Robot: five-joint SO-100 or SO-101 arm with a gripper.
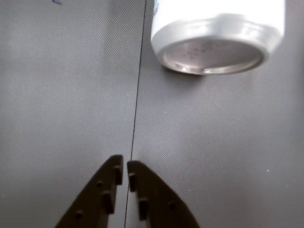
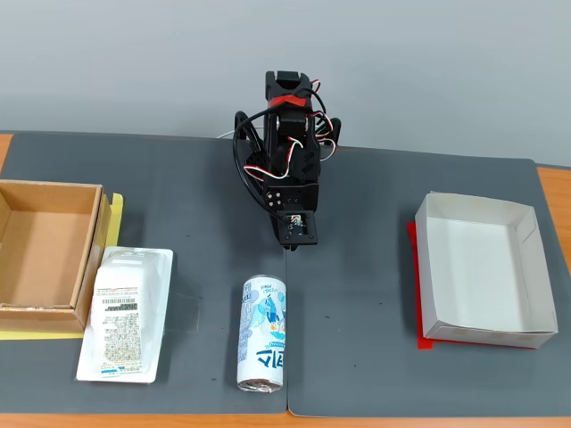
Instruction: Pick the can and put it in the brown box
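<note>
Item: gripper [image 1: 125, 173], single arm, folded back at the far side of the dark mat [image 2: 357, 357]; jaws drawn together with only a thin slit between the tips, holding nothing. Item: the can [image 2: 261, 333], slim, white with light-blue cartoon print, lying on its side on the mat, clear of the gripper and ahead of it, toward the near table edge in the fixed view. Long axis: runs roughly along the line from arm to can, so one silver end faces the tool and the other the near edge; judged, a grasp would close across the barrel from either side once the jaws are spread. In the wrist view the can [image 1: 218, 35] sits ahead of the fingertips and off to the right of the mat seam, dished silver end toward the lens. Item: the brown box [image 2: 45, 259], empty, well off to the left of tool and can in the fixed view; not in the wrist view. Only the fixed view shows the plastic-wrapped barcode package [image 2: 125, 312] beside the brown box and the white paper box [image 2: 482, 267] far right; only the wrist view shows the jaw gap.
</note>
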